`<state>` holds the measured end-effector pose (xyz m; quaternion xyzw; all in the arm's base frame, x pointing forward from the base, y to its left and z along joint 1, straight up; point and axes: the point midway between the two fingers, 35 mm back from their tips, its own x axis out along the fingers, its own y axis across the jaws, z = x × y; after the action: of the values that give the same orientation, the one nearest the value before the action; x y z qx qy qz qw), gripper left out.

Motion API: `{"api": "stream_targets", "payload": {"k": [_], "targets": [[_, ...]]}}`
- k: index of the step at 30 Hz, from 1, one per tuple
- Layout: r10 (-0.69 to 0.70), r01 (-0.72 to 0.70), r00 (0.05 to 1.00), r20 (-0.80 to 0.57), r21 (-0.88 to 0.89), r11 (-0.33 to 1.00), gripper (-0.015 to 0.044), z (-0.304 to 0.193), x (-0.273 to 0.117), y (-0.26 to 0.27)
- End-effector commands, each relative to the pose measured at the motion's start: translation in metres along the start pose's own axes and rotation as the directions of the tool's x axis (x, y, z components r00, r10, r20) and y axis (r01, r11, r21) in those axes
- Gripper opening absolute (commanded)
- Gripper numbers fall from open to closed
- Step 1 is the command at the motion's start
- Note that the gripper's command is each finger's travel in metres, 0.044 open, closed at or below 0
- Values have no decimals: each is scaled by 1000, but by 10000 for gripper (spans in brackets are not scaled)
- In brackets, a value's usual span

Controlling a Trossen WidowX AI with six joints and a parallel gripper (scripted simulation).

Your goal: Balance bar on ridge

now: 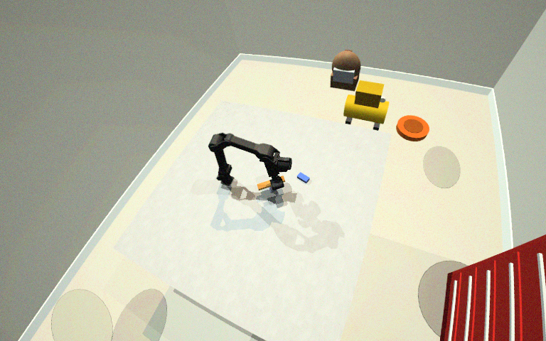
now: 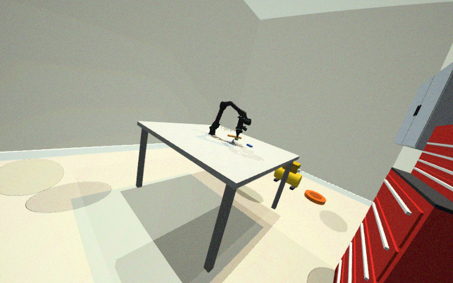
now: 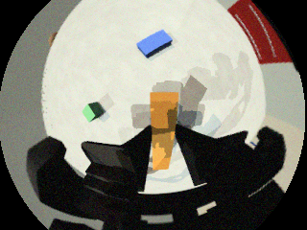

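My gripper (image 1: 276, 185) (image 2: 237, 135) (image 3: 162, 127) is shut on the orange bar (image 1: 263, 185) (image 2: 230, 135) (image 3: 164, 107) and points down. The bar is held in the air above the table (image 1: 241, 273) (image 2: 207, 157) and looks roughly level in the exterior view. It sticks out on both sides of the fingers. The ridge (image 2: 233, 142) shows only as a small grey-blue shape below the bar in the exterior view. I cannot make it out in the wrist view or the top view, where the bar, gripper or shadows may hide it. The exact gap between bar and ridge is too small to tell.
A blue block (image 1: 303, 177) (image 2: 249, 145) (image 3: 154, 43) lies beyond the bar's far end. A small green cube (image 2: 236, 138) (image 3: 90, 112) stands to the left of the bar in the wrist view. Red drawer cabinets (image 1: 495, 297) (image 2: 394, 230) stand off the table.
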<state>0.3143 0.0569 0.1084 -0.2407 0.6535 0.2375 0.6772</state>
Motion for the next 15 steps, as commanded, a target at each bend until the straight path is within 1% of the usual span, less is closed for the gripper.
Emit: {"api": "stream_targets", "payload": {"k": [1,15], "targets": [[4,-4,1000,-8,-2,1000,0,-2,9,1],[4,-4,1000,-8,-2,1000,0,-1,8,1]]}}
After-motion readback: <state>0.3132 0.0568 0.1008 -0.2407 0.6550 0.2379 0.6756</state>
